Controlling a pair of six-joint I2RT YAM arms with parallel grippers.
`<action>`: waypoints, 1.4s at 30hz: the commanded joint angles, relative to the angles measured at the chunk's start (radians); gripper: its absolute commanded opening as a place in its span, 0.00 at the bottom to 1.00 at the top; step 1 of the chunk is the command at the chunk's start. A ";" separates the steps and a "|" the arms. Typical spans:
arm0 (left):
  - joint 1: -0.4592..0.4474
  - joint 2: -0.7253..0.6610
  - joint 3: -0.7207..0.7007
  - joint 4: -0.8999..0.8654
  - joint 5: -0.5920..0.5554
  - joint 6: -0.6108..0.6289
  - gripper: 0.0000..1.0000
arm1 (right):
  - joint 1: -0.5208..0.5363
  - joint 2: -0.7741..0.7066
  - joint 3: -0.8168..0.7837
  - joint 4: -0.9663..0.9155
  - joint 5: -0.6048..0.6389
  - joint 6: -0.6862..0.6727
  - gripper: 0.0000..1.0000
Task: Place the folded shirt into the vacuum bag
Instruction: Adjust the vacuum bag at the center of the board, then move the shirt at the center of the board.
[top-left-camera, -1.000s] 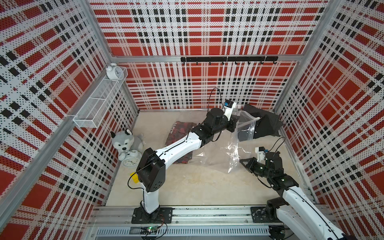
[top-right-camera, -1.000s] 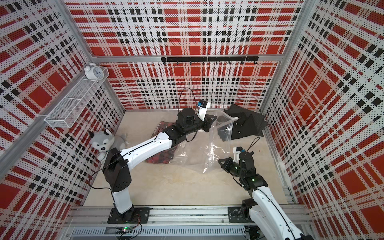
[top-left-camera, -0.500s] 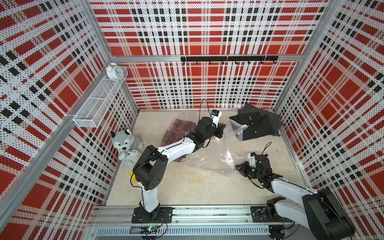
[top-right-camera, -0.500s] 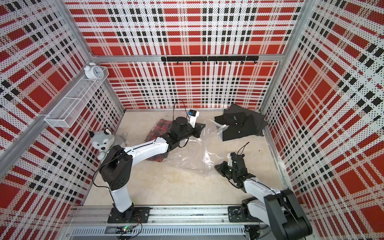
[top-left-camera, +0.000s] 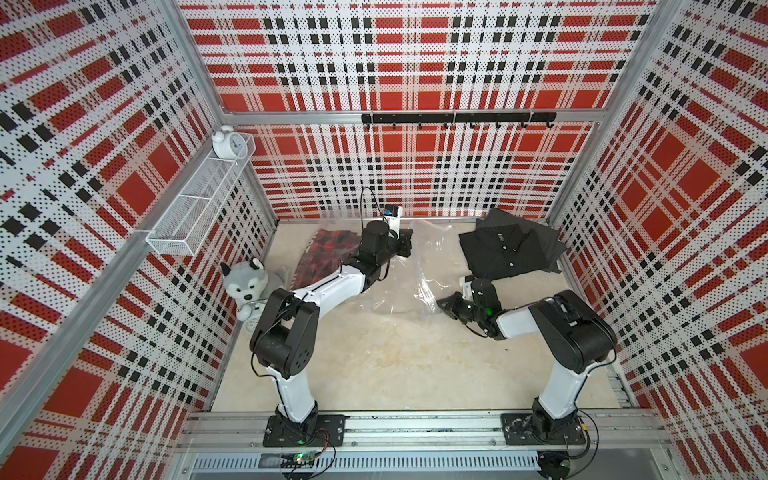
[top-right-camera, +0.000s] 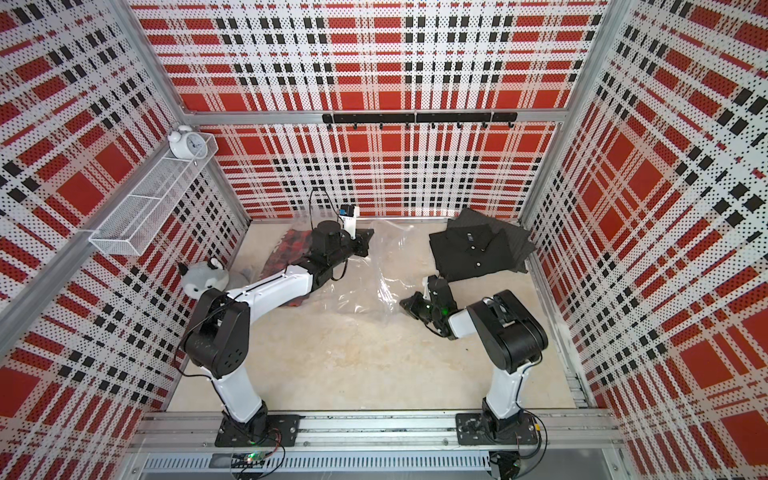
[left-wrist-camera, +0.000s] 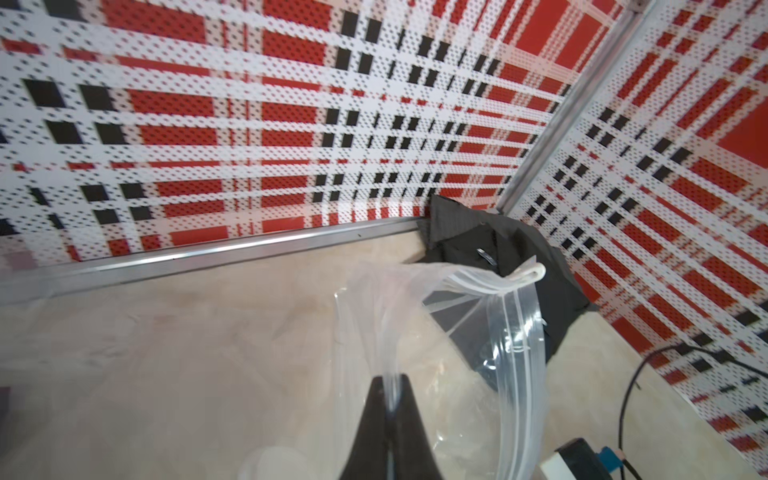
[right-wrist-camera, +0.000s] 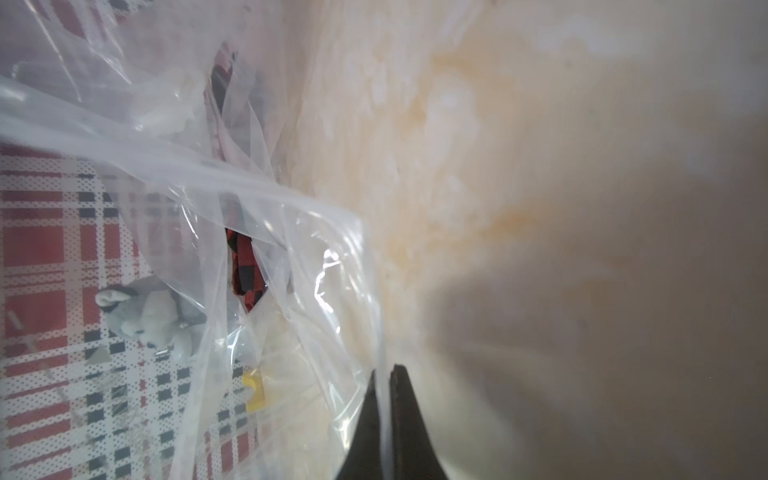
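The large clear crinkly plastic vacuum bag (top-left-camera: 395, 286) lies mid-table, its zip mouth near the folded black button shirt (top-left-camera: 505, 249), which sits outside it in the far right corner; the left gripper (left-wrist-camera: 388, 380) and right gripper (right-wrist-camera: 384, 372) each pinch bag film; best to part the mouth evenly, without tearing.

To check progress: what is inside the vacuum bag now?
Through the vacuum bag beige floor and red plaid cloth show; the black shirt lies outside it. Whether the red plaid cloth reaches inside is hidden by the left arm.
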 joint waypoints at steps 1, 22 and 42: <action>-0.005 0.029 0.063 -0.032 -0.025 0.040 0.00 | 0.006 0.008 0.025 -0.011 0.009 -0.019 0.19; -0.203 0.101 0.162 -0.156 -0.133 -0.004 0.00 | -0.432 -0.686 -0.058 -0.693 0.065 -0.375 0.89; -0.165 0.068 0.082 -0.110 -0.094 -0.151 0.00 | -0.416 0.085 0.478 -0.547 -0.088 -0.383 0.80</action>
